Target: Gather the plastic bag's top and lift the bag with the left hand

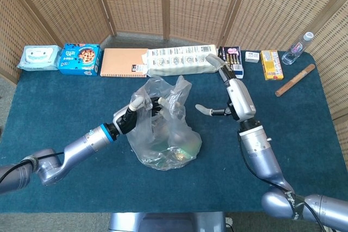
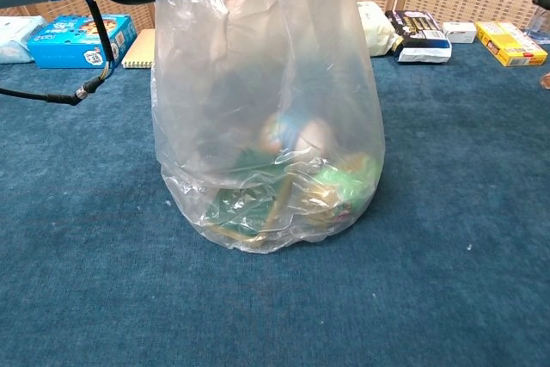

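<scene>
Plastic bag [image 1: 166,129] top loose around left hand [image 1: 142,107] fingers; right hand [image 1: 228,101] spread, empty, apart

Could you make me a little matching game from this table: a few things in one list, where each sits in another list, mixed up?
Things:
1. plastic bag
2. blue box
3. water bottle
4. left hand

Places:
A. far right corner of the table
B. middle of the table, standing on the cloth
C. at the bag's top
D. back row, towards the left

Pairs: 1-B, 2-D, 3-A, 4-C
</scene>
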Controlling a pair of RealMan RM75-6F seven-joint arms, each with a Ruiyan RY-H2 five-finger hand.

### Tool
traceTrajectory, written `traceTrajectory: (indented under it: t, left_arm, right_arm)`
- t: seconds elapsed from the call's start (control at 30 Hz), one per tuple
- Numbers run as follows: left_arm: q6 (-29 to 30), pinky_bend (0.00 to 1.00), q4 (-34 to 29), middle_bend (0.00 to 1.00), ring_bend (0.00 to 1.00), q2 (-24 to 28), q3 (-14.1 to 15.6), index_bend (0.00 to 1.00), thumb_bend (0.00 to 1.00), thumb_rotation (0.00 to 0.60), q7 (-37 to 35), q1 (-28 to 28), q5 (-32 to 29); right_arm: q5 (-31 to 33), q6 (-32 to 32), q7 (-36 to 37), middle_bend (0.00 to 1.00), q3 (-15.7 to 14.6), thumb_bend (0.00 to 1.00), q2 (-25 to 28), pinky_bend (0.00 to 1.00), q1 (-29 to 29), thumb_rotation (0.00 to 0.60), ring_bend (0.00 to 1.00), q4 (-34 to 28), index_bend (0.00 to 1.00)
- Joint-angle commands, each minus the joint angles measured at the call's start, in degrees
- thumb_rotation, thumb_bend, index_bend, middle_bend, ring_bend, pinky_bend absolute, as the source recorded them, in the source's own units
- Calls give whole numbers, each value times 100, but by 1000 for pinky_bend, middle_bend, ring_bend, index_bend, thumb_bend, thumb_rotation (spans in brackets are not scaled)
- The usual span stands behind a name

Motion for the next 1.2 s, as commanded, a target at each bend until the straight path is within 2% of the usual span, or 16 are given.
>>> traceTrajectory:
  t: [0.03,0.63,1.0,1.2]
  left_arm:
    - [-21,230,-14,228,388,-2,5,341,172,0,17,-14,-5]
    - [-319,227,-168,228,387,-122,-131,341,173,0,344,-258,-173]
    - [-530,186,-268,228,346,-309,-330,341,174,0,526,-491,-278]
    - [-734,185,-269,228,345,-369,-319,341,174,0,604,-586,-322]
  right_arm:
    - [-20,9,-29,65,8,22,21,49,12,600,12,-38,17]
    - [476,-137,-566,65,168,22,17,49,393,600,12,-146,16]
    - [838,-183,-894,65,175,22,-134,49,659,600,12,7,17]
    - [944,-105,-954,66,260,22,-175,49,738,600,12,21,17]
